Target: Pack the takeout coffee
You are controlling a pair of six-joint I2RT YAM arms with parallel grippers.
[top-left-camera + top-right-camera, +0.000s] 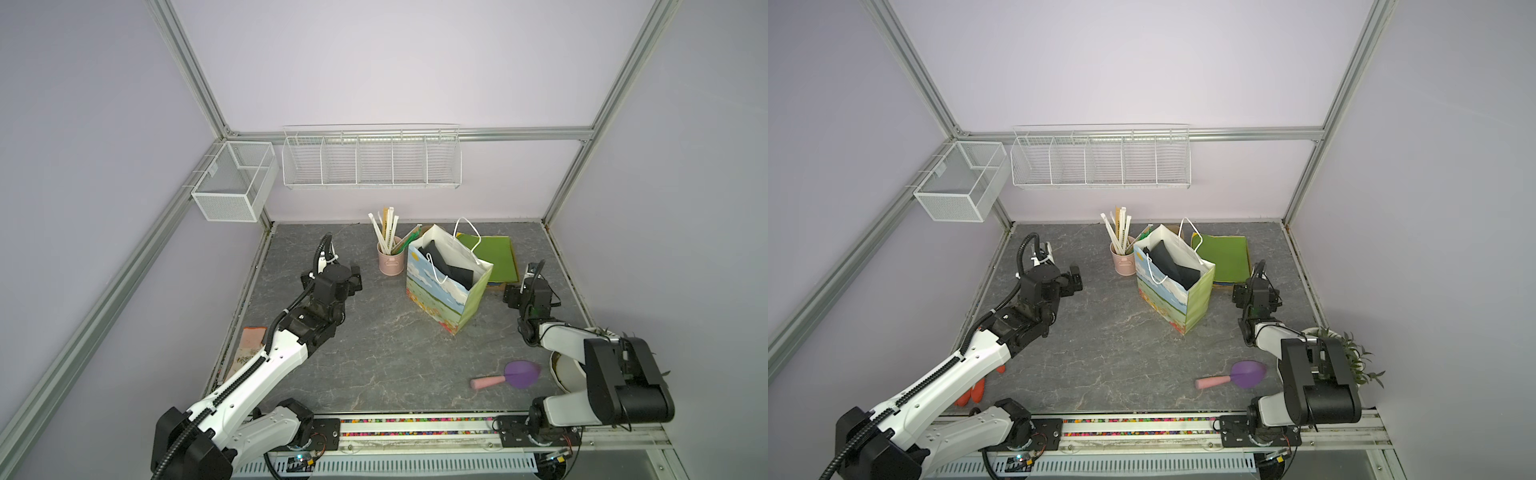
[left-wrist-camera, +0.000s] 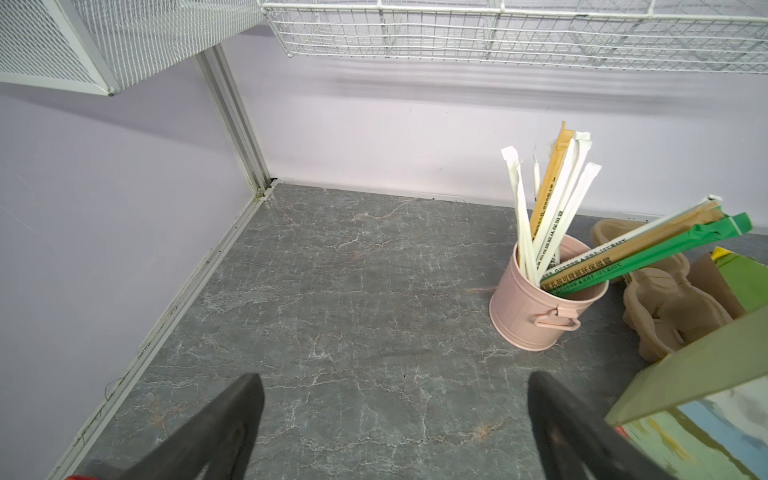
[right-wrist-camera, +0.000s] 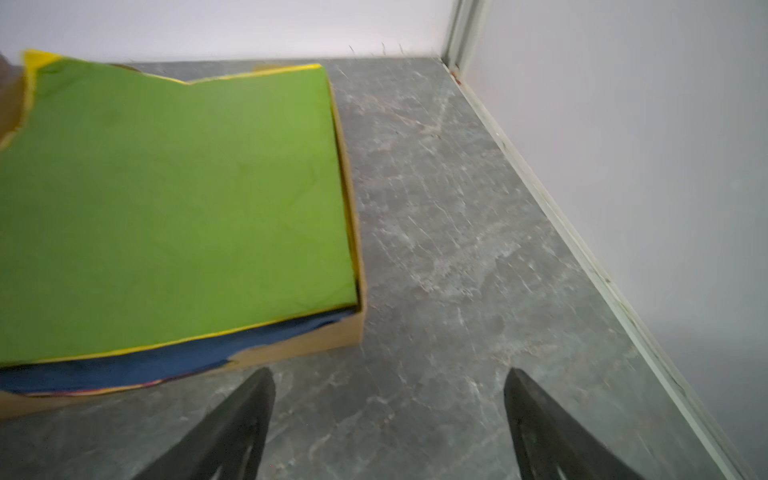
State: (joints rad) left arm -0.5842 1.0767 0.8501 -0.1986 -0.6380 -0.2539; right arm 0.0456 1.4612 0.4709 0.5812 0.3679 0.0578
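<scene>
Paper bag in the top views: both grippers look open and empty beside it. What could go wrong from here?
1. No green cup shows in any view; a black item sits in the mouth of the paper bag, so whether the coffee is packed cannot be confirmed.
2. The bag stands free, handles loose; the open right gripper near its side could tip it.
3. Some straws in the pink bucket lean toward the bag; the open left gripper might knock them.

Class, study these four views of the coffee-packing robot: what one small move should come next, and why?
Probably draw the left gripper back, away from the paper bag. It and the right gripper stand open and empty, no cup shows on the table, and the bag shows only a dark shape that I cannot identify.
</scene>
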